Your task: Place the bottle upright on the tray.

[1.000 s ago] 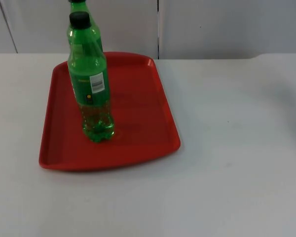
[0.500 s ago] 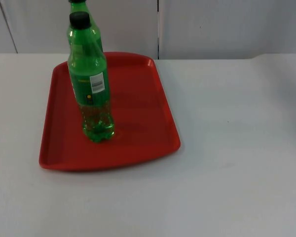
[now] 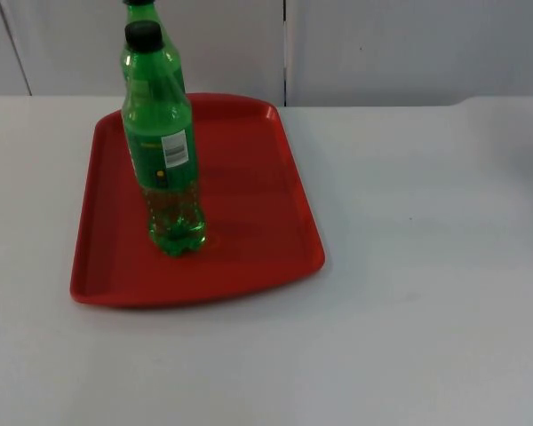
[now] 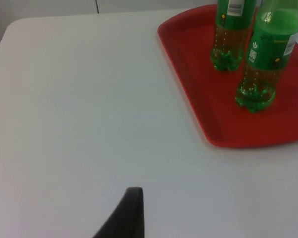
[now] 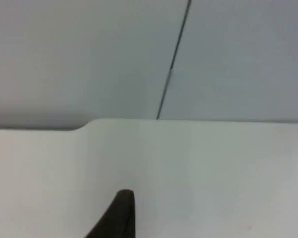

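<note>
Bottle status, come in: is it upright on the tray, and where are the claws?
Two green bottles upright on the red tray. Left claw over bare table, off the tray. Right claw near the partition wall. Nothing in the way.

A white table top (image 3: pixel 409 266) fills the lower three quarters of the top view, matte and evenly lit, with only faint soft shading near its right edge. Along the upper edge of the frame stands a grey partition wall (image 3: pixel 409 49), split by a thin dark vertical seam (image 3: pixel 285 49) just right of centre and a second, slanted seam at the far upper left. At the upper right the table's back edge steps up slightly where it meets the wall.
</note>
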You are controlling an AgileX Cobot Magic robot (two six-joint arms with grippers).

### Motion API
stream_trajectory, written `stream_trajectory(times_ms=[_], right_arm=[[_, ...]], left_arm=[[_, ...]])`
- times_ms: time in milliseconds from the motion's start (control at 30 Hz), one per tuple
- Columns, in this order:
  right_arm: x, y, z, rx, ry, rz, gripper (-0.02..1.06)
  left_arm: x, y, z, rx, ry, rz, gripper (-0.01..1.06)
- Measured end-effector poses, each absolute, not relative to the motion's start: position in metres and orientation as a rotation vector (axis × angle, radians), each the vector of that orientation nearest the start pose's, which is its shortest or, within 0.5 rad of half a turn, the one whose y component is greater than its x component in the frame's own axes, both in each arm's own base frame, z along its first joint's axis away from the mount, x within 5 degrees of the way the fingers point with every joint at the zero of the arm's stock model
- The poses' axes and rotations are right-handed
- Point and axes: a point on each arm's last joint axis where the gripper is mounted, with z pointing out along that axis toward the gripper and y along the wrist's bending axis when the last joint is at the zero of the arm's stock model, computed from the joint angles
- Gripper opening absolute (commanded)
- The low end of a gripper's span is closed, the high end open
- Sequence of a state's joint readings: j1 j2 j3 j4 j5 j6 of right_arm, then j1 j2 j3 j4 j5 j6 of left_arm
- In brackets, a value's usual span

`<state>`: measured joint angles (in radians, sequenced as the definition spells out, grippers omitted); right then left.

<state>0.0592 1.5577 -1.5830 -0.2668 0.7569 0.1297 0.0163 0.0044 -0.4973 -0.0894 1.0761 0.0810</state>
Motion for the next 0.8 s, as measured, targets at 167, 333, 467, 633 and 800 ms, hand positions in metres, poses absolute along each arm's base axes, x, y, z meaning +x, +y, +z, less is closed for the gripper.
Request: stream_trajectory(times_ms=[167, 333, 467, 633, 800], right_arm=[[0.323, 0.008, 0.401, -0.066, 2.136, -0.14, 1.05], [0.286, 0.009, 0.403, -0.065, 2.066, -0.081, 1.05], [0.256, 0.01, 0.404, -0.07, 2.042, -0.042, 1.05], [0.228, 0.014, 0.405, -0.095, 2.032, 0.015, 1.05], [0.202, 0.018, 0.404, -0.12, 2.004, 0.085, 1.05]], left_arm=[[-0.005, -0.007, 0.276, 0.071, 2.063, -0.047, 1.05], [-0.005, -0.007, 0.276, 0.071, 2.063, -0.047, 1.05], [-0.005, -0.007, 0.276, 0.071, 2.063, -0.047, 1.05], [-0.005, -0.007, 0.276, 0.071, 2.063, -0.047, 1.05], [-0.005, -0.007, 0.276, 0.071, 2.063, -0.047, 1.05]])
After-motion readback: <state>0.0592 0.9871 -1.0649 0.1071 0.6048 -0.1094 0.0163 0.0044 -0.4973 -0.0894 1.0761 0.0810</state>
